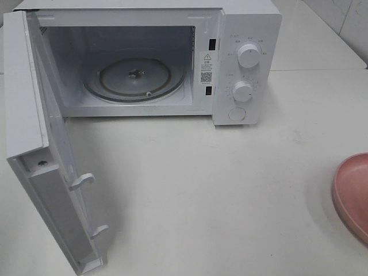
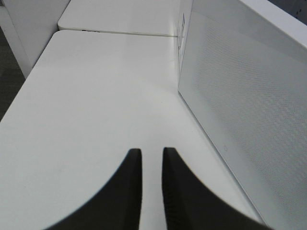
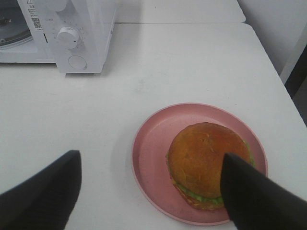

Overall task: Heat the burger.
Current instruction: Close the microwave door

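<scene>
The burger (image 3: 206, 158), a golden-brown bun with green lettuce showing at its rim, sits on the pink plate (image 3: 148, 184) in the right wrist view. My right gripper (image 3: 149, 154) hovers above the plate, open wide, with one dark finger (image 3: 254, 196) overlapping the burger's edge and nothing held. The exterior high view shows only the plate's rim (image 1: 353, 192) at the right edge; the burger and both grippers are out of that view. My left gripper (image 2: 152, 153) has its two dark fingers almost together with nothing between them, over bare table beside the microwave door (image 2: 249, 120).
The white microwave (image 1: 247, 69) stands at the back with its door (image 1: 52, 190) swung fully open to the left. Its glass turntable (image 1: 135, 77) carries nothing. Two knobs (image 1: 248, 56) sit on its right panel. A second table edge (image 2: 120, 21) adjoins behind.
</scene>
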You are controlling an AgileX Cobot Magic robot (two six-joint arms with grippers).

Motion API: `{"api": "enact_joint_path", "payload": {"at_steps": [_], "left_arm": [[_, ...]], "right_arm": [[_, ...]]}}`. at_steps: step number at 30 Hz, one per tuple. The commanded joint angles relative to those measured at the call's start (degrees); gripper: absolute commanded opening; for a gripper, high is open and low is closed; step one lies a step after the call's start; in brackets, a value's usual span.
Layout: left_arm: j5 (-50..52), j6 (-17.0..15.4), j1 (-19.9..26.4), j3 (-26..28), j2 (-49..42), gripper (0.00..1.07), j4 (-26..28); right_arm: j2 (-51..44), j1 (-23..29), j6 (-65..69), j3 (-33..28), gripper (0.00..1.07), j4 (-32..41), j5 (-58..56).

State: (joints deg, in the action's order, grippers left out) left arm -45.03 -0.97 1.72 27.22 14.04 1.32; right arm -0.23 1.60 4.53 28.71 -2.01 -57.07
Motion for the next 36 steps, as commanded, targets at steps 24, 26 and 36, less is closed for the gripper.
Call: {"api": "enact_joint_path", "payload": {"at_steps": [24, 26, 36], "left_arm": [[56.78, -0.4, 0.06, -16.1, 24.69, 0.0, -0.11], [60.22, -2.01, 0.06, -16.1, 28.88, 0.0, -3.44], [75.17, -18.68, 0.06, -16.1, 41.25, 0.0, -26.93]], "right_arm": [[-1.49, 0.29, -0.52, -0.17, 0.76, 0.0, 0.06], [-1.49, 0.29, -0.52, -0.17, 0.76, 0.0, 0.06], [-1.49, 0.29, -0.52, -0.17, 0.76, 0.0, 0.06]]}}
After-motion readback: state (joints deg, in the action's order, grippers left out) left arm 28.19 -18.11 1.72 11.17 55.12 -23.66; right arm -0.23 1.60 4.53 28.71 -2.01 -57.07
